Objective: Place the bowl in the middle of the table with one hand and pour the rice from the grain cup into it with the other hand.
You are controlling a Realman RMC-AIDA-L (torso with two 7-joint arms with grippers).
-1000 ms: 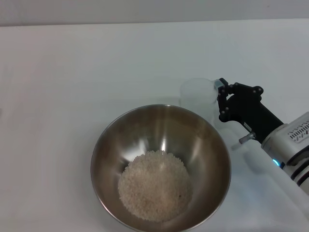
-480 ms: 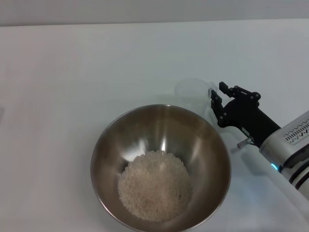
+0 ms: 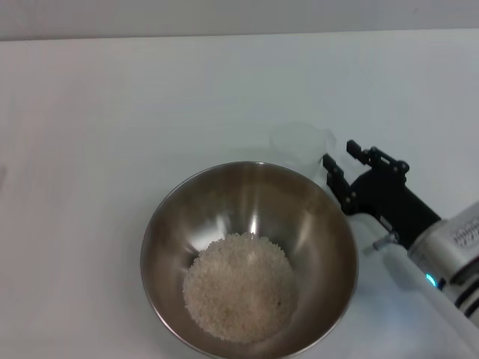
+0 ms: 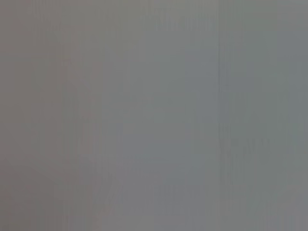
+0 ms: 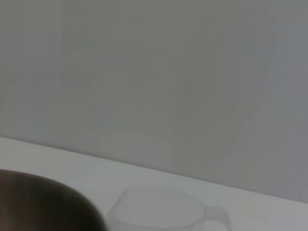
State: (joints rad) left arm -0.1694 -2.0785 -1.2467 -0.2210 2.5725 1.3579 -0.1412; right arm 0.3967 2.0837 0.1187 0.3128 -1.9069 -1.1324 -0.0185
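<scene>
The steel bowl [image 3: 314, 224] stands on the white table [image 3: 112, 112] in the near middle, with a pale heap of rice [image 3: 238, 295] in its bottom. The clear grain cup [image 3: 299, 144] stands upright and looks empty just behind the bowl's far right rim. My right gripper [image 3: 339, 154] is open, just right of the cup and apart from it. The right wrist view shows the cup [image 5: 161, 209] and a dark edge of the bowl [image 5: 48, 202]. The left gripper is out of view, and the left wrist view shows only plain grey.
The table's far edge [image 3: 239, 35] runs along the top of the head view. My right arm [image 3: 441, 250] reaches in from the near right.
My right gripper has opened, let go of the cup and drawn back toward the near right. The cup stays standing on the table.
</scene>
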